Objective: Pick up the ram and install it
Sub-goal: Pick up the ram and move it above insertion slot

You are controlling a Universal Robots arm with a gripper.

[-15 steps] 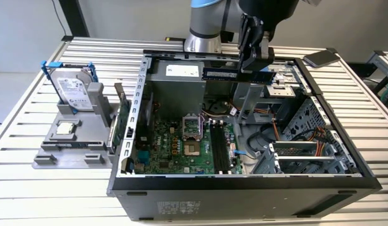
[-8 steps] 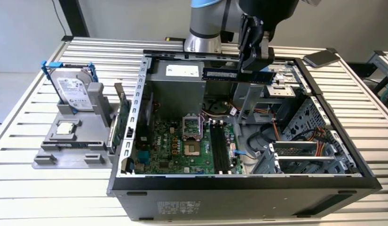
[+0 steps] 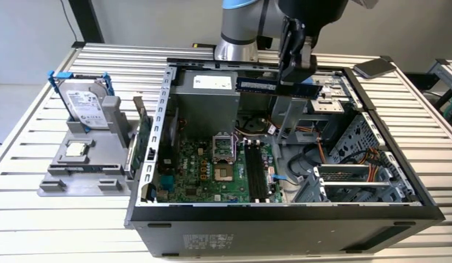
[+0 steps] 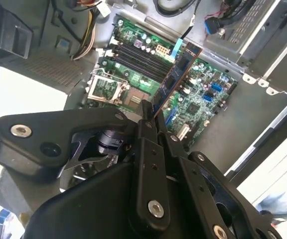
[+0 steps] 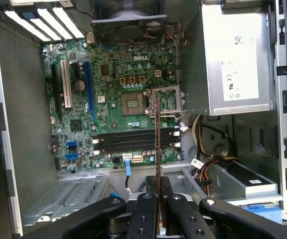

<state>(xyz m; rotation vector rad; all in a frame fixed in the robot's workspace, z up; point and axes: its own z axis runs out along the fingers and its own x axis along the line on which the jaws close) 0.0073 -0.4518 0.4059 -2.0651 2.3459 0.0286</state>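
The ram is a long dark stick with a pale label, held level above the open computer case. My gripper is shut on it near its middle. In the second wrist view the ram juts out from the gripper over the green motherboard. In the first wrist view the ram appears edge-on, running out from the gripper and crossing above the black memory slots. Those slots lie well below the stick, near the case's front wall.
A grey power supply fills the case's back corner, and a metal drive cage stands at the exterior view's right. Outside the case, a hard drive stands in a grey fixture beside a green expansion card.
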